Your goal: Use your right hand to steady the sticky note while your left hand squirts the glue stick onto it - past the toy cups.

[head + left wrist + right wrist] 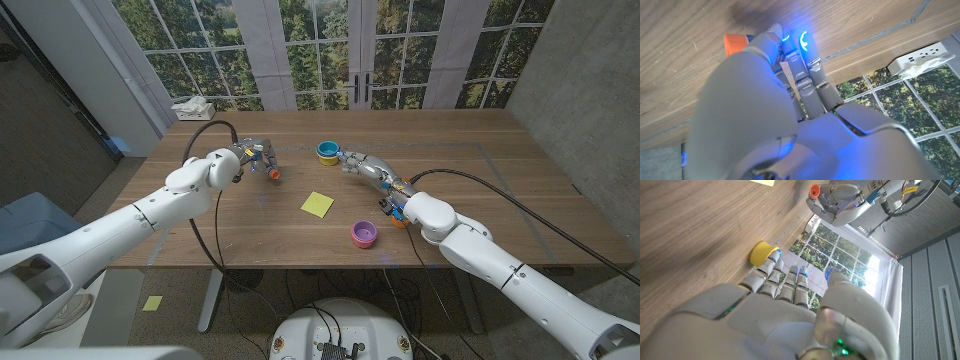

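Note:
A yellow-green sticky note [318, 204] lies flat near the table's middle; its corner [764, 182] also appears in the right wrist view. My left hand [252, 157] grips an orange-capped glue stick [272, 174] just over the table, left of the note and apart from it. The orange end [735, 44] pokes out past the curled fingers [790, 47]. My right hand [368, 167] holds nothing, its fingers stretched toward a blue-and-yellow toy cup [327, 151] behind the note. The fingertips [775, 260] reach close to that cup [762, 253]. A pink-and-purple toy cup [364, 234] stands near the front edge.
A white tissue box [195, 108] sits at the table's far left corner, also seen as a tissue box [917, 57] in the left wrist view. Black cables trail from both arms over the wooden table [480, 190]. Windows stand behind.

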